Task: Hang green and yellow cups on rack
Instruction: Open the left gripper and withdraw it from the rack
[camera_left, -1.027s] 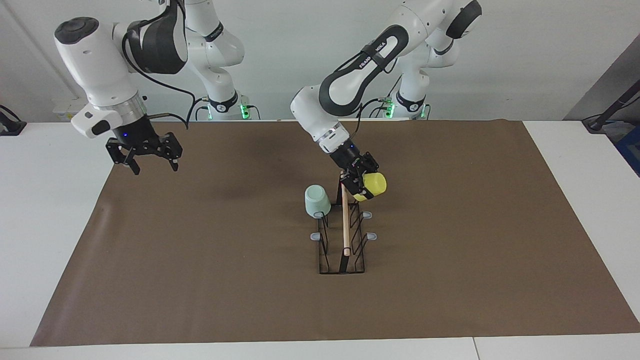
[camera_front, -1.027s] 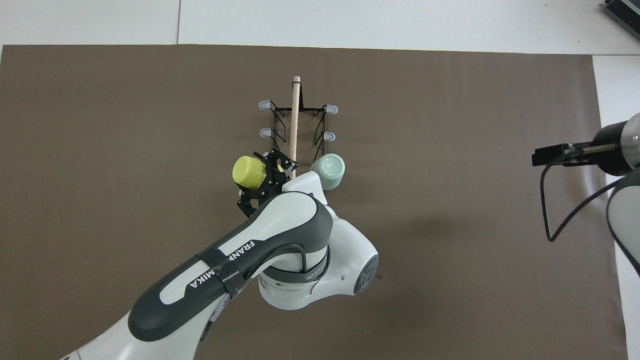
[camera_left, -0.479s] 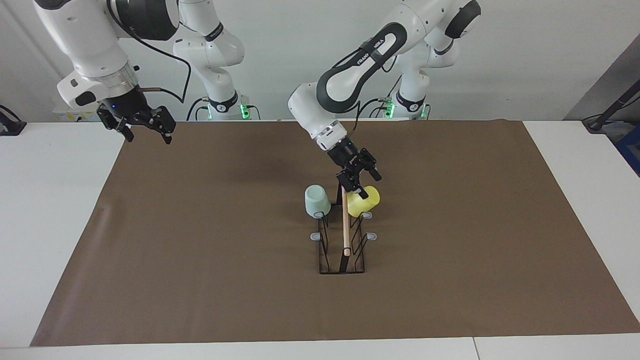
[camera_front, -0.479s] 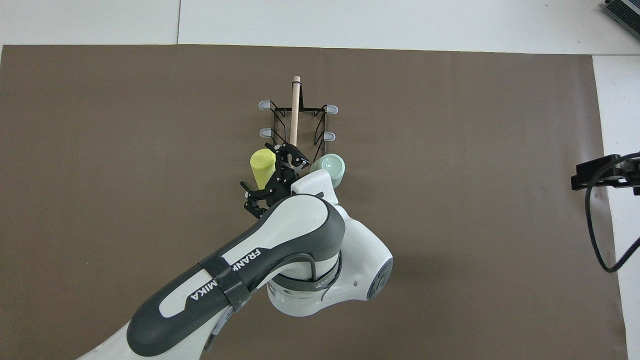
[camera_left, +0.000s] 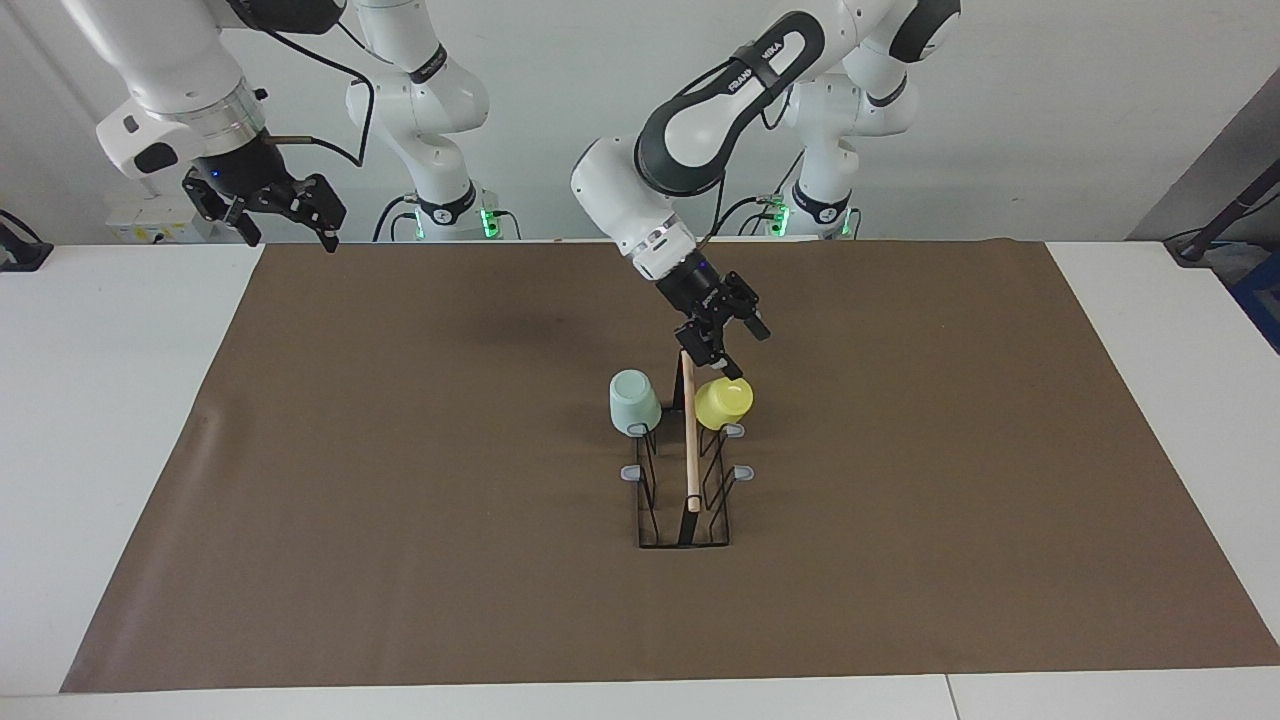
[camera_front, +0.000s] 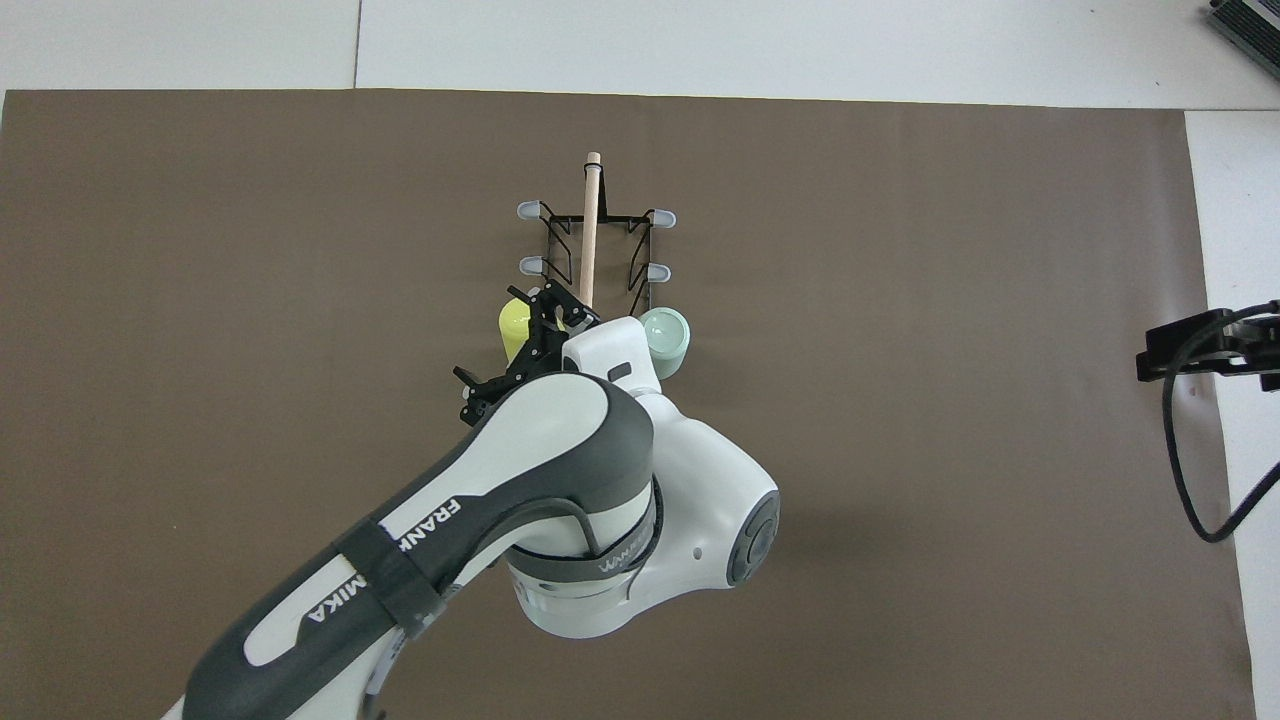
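The black wire rack with its wooden rod stands mid-table; it also shows in the overhead view. The mint green cup hangs upside down on the prong nearest the robots, toward the right arm's end. The yellow cup hangs upside down on the matching prong toward the left arm's end. Both cups show in the overhead view, yellow cup and green cup. My left gripper is open and empty just above the yellow cup, apart from it. My right gripper is open and raised over the mat's side.
A brown mat covers most of the white table. The rack's other grey-tipped prongs carry nothing. My left arm's large white body covers the mat nearer to the robots than the rack in the overhead view.
My left gripper let go of the yellow cup, which now hangs on its prong, and rose away from it. My right gripper lifted and drew back toward its base.
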